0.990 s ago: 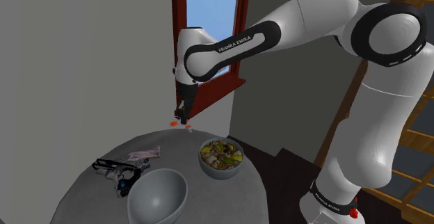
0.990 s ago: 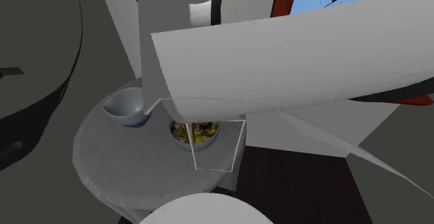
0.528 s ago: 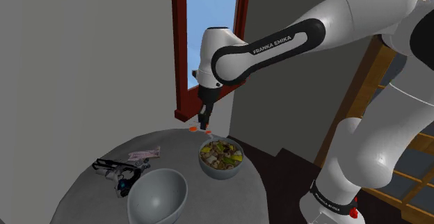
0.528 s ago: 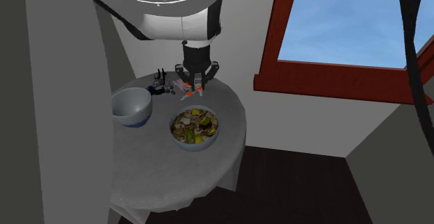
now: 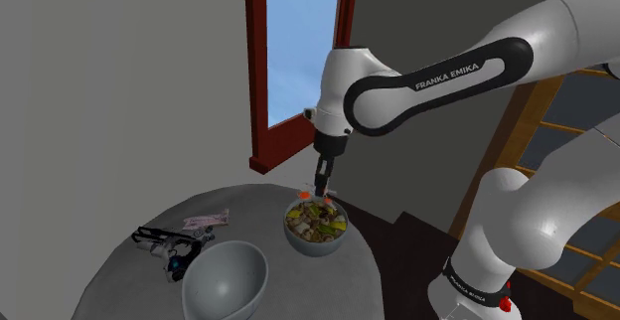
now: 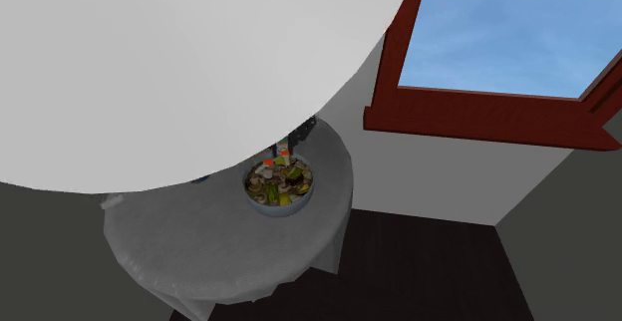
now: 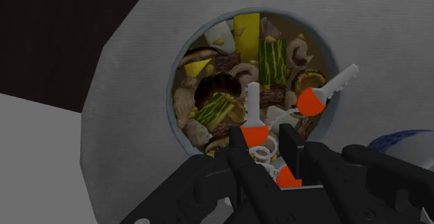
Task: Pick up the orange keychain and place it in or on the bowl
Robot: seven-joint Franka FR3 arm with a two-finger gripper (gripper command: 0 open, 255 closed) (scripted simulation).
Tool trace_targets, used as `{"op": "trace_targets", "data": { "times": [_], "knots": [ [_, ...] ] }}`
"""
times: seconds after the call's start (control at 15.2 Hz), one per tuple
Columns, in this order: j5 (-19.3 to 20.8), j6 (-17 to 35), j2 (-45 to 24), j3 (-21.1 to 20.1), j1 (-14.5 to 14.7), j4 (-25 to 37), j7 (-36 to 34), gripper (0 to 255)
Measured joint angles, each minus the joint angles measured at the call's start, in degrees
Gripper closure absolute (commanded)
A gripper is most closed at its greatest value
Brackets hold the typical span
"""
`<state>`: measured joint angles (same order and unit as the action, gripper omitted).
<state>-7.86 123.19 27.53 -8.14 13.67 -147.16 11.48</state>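
The orange keychain (image 7: pixel 254 129) hangs clamped between the fingers of the gripper (image 7: pixel 266 152), its keys dangling just above the bowl (image 5: pixel 312 246) heaped with food. Half a second ago it hung outside the rim at 10 o'clock. An empty grey bowl (image 5: pixel 227 276) sits at 8 o'clock on the round table (image 5: pixel 119 280).

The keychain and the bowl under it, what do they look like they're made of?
Keychain: plain white blades, flat orange heads, maybe plastic caps; material not clear. Bowl: smooth grey wall with soft sheen, possibly glazed ceramic or metal.
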Motion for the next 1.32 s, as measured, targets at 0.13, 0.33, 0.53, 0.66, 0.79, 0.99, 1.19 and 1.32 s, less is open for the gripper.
{"op": "trace_targets", "data": {
  "times": [0.13,0.33,0.53,0.66,0.79,0.99,1.19,1.32],
  "knots": [
    [-0.10,1.41,-0.29,-0.02,0.02,-1.13,0.16,255],
    [-0.32,4.20,-1.39,-0.27,0.13,-2.85,0.20,255],
    [-0.51,6.74,-2.37,-0.42,0.20,-4.39,0.34,255],
    [-0.57,8.62,-3.61,-0.50,0.17,-5.05,0.48,255],
    [-0.75,10.50,-4.56,-0.75,0.31,-5.96,0.38,255],
    [-0.79,12.31,-5.50,-0.77,0.26,-6.52,0.54,255],
    [-0.77,12.54,-5.50,-0.74,0.25,-6.47,0.58,255],
    [-0.75,12.47,-5.54,-0.69,0.23,-6.44,0.64,255]
  ]
}}
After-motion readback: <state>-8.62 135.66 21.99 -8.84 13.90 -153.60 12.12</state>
